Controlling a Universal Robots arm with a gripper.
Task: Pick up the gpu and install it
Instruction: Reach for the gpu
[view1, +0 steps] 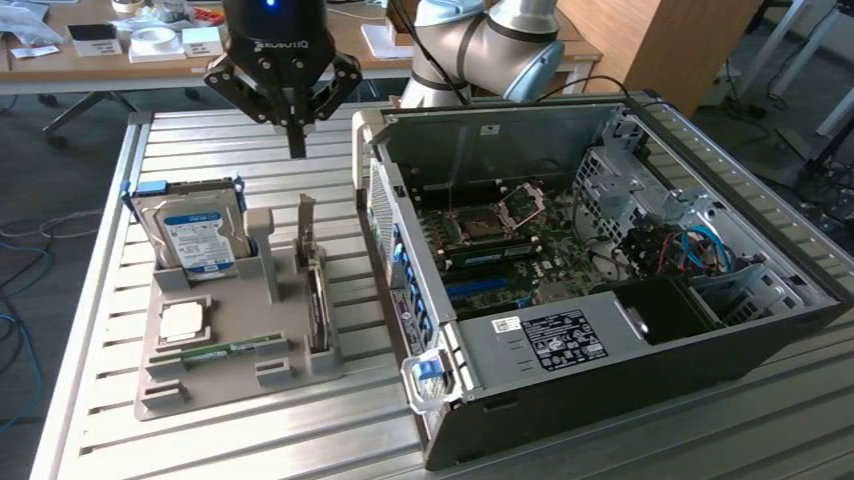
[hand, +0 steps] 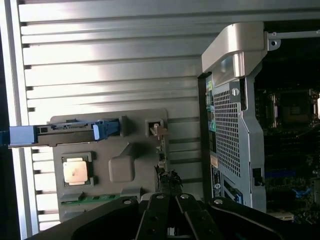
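The gpu (view1: 318, 300) stands on edge in a slot of the grey holder tray (view1: 227, 385), its silver bracket sticking up at the far end. In the wrist view the gpu (hand: 162, 162) is a thin dark edge running along the tray. My gripper (view1: 296, 148) hangs in the air above the table, over the bracket end of the card and well clear of it. Its fingers (hand: 169, 200) are shut together with nothing between them.
The open computer case (view1: 601, 280) lies at the exterior view's right, motherboard (view1: 507, 240) exposed; its rear grille (hand: 227, 130) is close beside the tray. The tray also carries a hard drive (view1: 200, 235), a CPU (view1: 183, 320) and a memory stick (view1: 220, 350).
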